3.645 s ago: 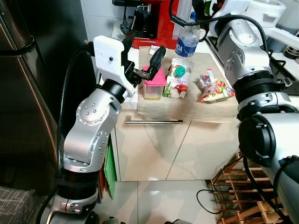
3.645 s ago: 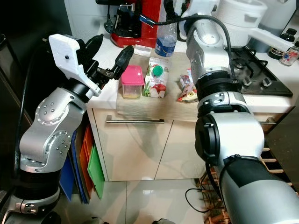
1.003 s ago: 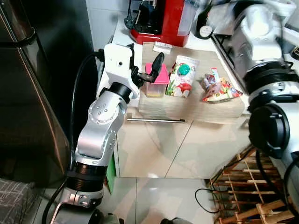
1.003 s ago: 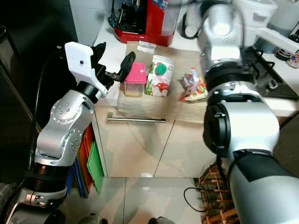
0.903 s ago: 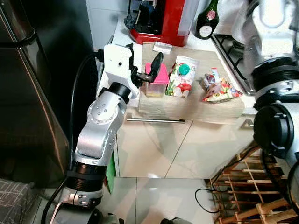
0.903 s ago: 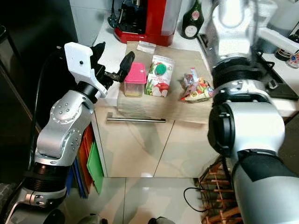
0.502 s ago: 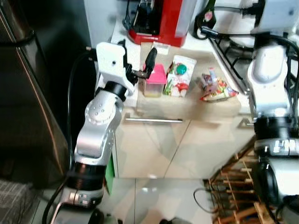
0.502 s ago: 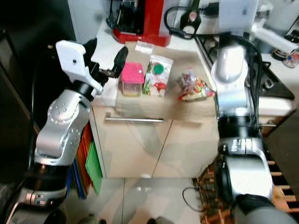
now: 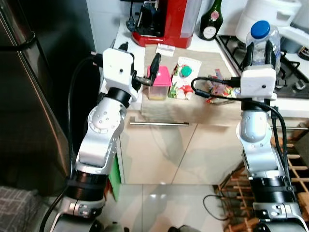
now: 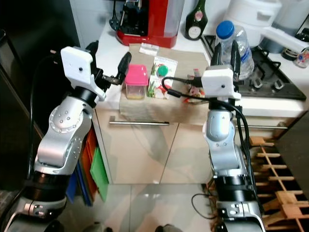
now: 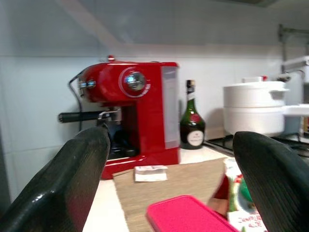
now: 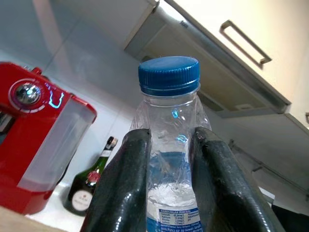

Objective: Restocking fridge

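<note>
- So the right gripper (image 9: 259,48) sits at the right of the frame, raised above the counter edge, fingers clamped on a water bottle (image 9: 263,42) that stands upright with its blue cap (image 12: 168,75) on top.
- Right wrist view: both black fingers (image 12: 123,188) press the clear sides just under the bottle's neck.
- Left gripper (image 9: 140,67) is upper middle-left, fingers spread wide with nothing between them, just beside the pink-lid tub (image 9: 160,83).
- Tub sits on a tan mat (image 9: 203,104) on the counter, with a carton (image 9: 184,85) just right of it and a snack bag (image 9: 218,88) further right.
- Red coffee machine (image 9: 165,21) and a dark bottle (image 9: 211,20) are at the top, behind the mat.
- Dark fridge (image 9: 29,92) fills the left side.
</note>
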